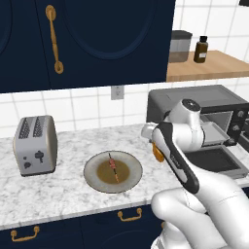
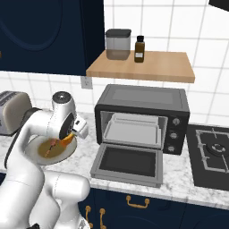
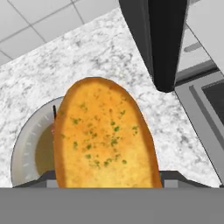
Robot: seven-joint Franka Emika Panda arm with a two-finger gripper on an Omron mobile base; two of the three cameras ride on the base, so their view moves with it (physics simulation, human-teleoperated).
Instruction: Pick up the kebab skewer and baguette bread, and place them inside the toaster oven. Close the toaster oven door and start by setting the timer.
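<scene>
A: Bread first. The baguette bread (image 3: 105,135) sat right in front of the hand camera, big and golden with green specks.

B: Was the gripper (image 3: 105,181) holding it?

A: It looked so. The loaf sat between the two dark finger tips, up off the counter, so I think the jaws were wide and pressed on its sides. From the right base camera, a bit of orange bread (image 2: 67,139) peeked out under the white hand.

B: What was under it?

A: The marble counter, to the right of the round plate (image 1: 92,177). The kebab skewer (image 1: 114,166) lay in the brown middle of the plate. Nobody had picked it up.

B: And next to that?

A: The silver toaster (image 1: 35,145) stood to the left of the plate. To the right stood the toaster oven (image 2: 143,100). The toaster oven door (image 2: 127,165) was folded down flat, wide open. The tray (image 2: 132,129) inside had no food on it.

B: And far back?

A: A wooden shelf (image 2: 147,65) hung above the oven, with a jar (image 2: 118,44) and a small brown bottle (image 2: 139,49) on it.

B: So how much was done?

A: Not much, I think. The bread was lifted but not in the oven. The skewer had to go in too. Then the door needed shutting and the timer knob (image 2: 175,121) needed turning.
</scene>
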